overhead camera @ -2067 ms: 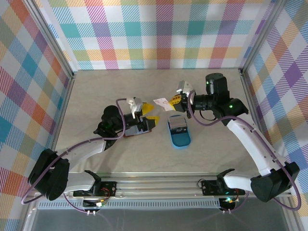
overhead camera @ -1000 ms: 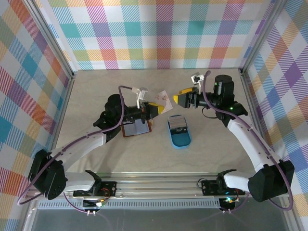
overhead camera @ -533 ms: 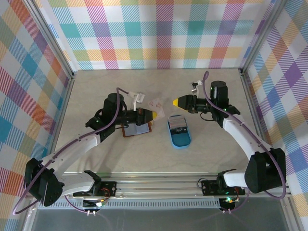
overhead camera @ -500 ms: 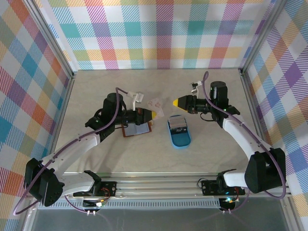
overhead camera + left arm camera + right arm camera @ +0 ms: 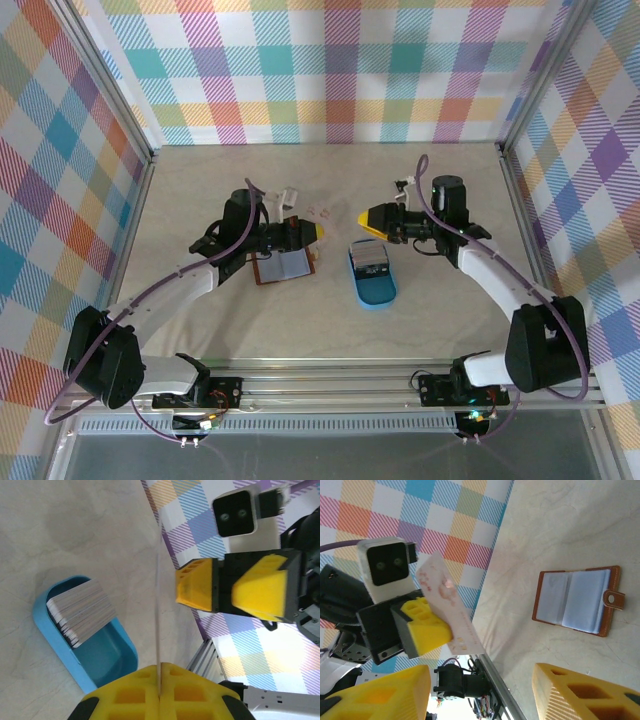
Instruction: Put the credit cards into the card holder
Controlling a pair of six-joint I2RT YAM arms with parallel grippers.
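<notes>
- L gripper [image 5: 314,232]: jaws clenched on one credit card [image 5: 322,212], pinched by one end. The rest of the card sticks out past the tips, tilted.
- L wrist view: the L gripper [image 5: 160,680] has its yellow pads [image 5: 127,695] pressed together. The card [image 5: 159,600] shows edge-on, a thin pale line running straight out from between them.
- R gripper [image 5: 366,218]: jaws apart, nothing in them. Its tips point at the L gripper's tips across a short gap. The card is in that gap, on the L side, w/ no contact to the R gripper visible.
- R wrist view: the R gripper [image 5: 480,692] has its two yellow fingers [image 5: 380,692] spread wide at the frame bottom. Ahead of them the L gripper [image 5: 427,627] holds the card [image 5: 447,605], whose pale face w/ reddish marks is turned toward the R gripper.
- Card holder [image 5: 283,266]: open, flat on the table [image 5: 200,180], just below & near-side of the L gripper's fingers, not touched by either gripper.
- From the R wrist the card holder [image 5: 576,601] lies well ahead of the fingers, w/ pale inner pockets up & its snap tab [image 5: 612,598] at one edge.
- Blue tray [image 5: 378,293]: on the table just under & near-side of the R gripper's tips. It holds a card stack [image 5: 371,258] standing on edge.
- L wrist view: the tray [image 5: 115,650] & card stack [image 5: 80,611] sit off to one side of the held card. The R gripper [image 5: 225,587] is on the other side, further ahead.
</notes>
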